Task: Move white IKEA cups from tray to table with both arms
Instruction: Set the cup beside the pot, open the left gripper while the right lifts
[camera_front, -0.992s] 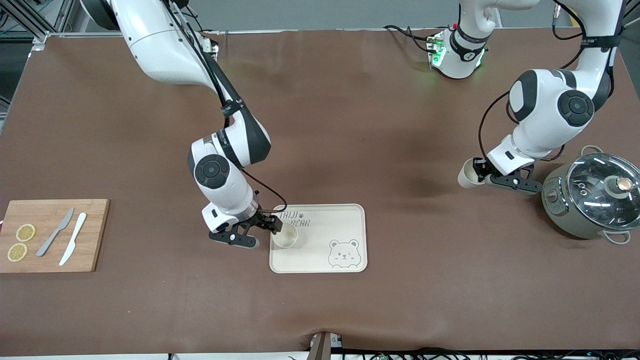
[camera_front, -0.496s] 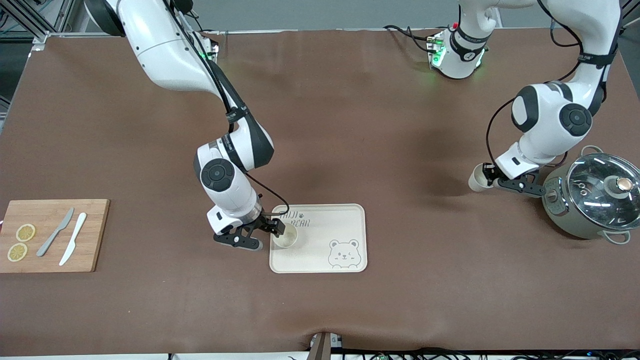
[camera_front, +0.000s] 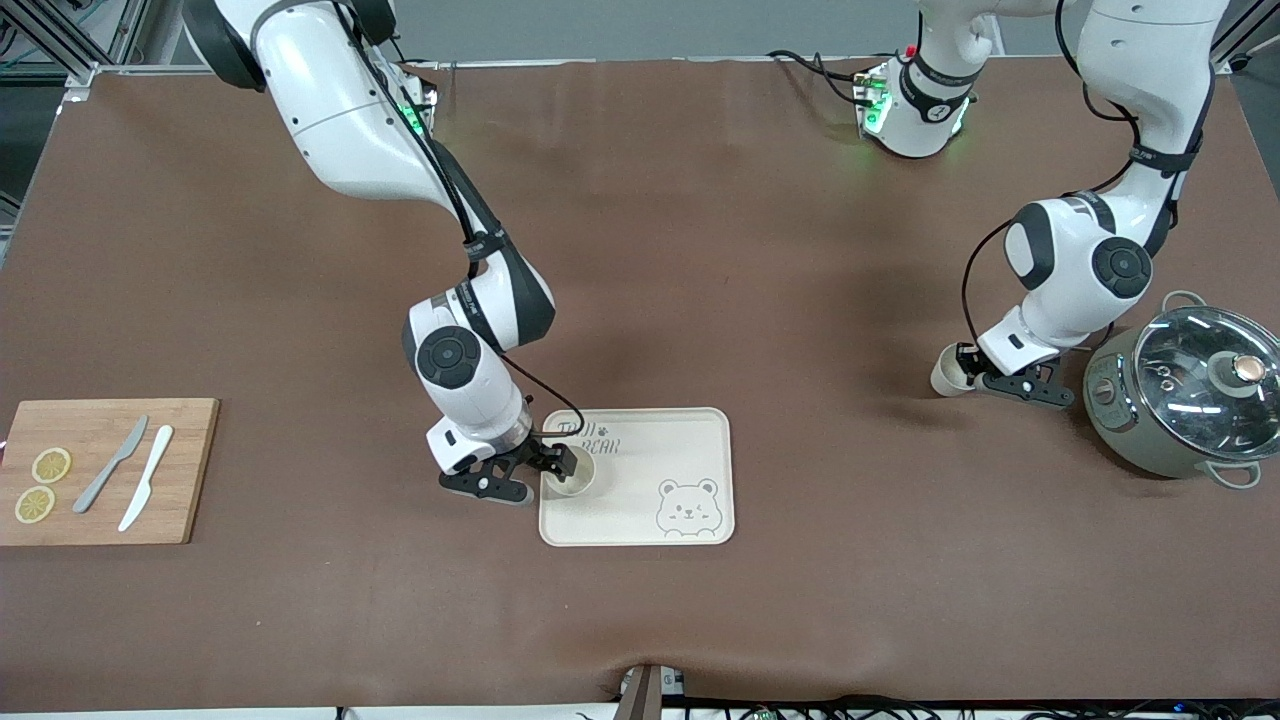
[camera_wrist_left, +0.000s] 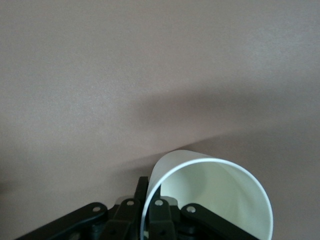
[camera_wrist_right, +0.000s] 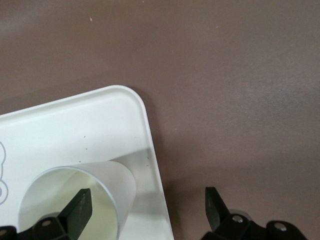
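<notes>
1. Gripping one white cup by its rim, left hand clamped tight, low over bare worktop beside the pot.
2. Right hand spread wide, one finger inside the second cup, which stands on the bear tray.

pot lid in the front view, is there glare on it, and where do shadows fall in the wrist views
Front view: the glass lid of the pot shows bright white streaks of reflected light. Left wrist view: a broad soft shadow lies on the brown table above the held cup. Right wrist view: the cup casts a grey shadow across the tray corner.
</notes>
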